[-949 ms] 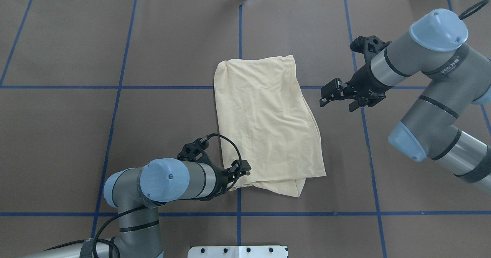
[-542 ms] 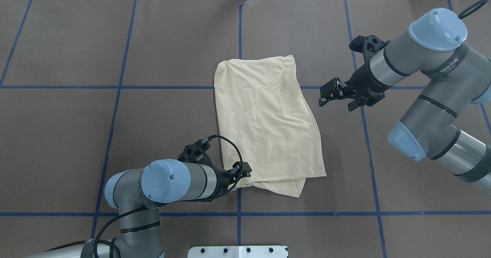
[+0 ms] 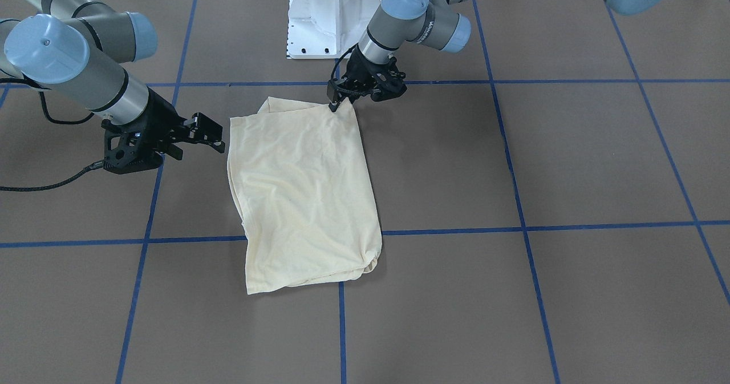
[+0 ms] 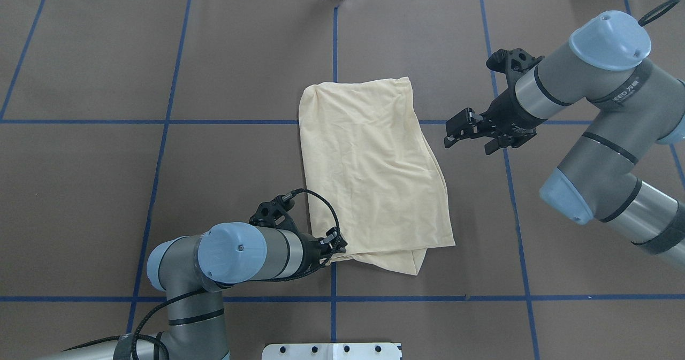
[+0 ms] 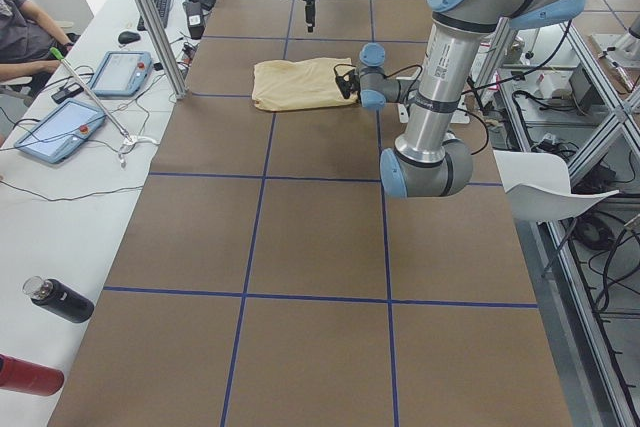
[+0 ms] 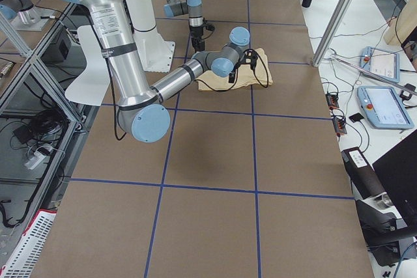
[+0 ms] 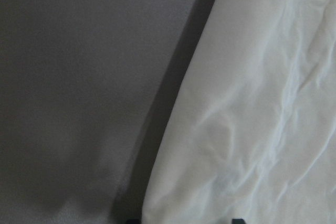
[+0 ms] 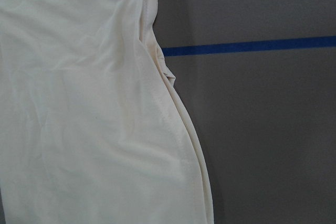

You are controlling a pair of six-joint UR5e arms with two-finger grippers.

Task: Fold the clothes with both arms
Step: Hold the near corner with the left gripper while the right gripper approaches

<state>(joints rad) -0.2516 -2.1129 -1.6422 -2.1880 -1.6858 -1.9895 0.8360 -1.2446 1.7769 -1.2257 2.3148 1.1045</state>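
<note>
Cream-yellow cotton T-shirt [image 4: 369,167], folded into a long slanted rectangle, is laid mid-table on the brown mat with blue tape lines [image 4: 96,189]. A wide stretch of plain mat is seen to the shirt's left. At the near left corner the black two-finger left gripper [image 4: 335,244] is set against the cloth edge; whether cloth is pinched cannot be told. Along the near edge an under-layer is seen poking out. Just off the slanting right edge, not touching, the right gripper [image 4: 466,142] is held with fingers spread, with open mat beyond it.
</note>
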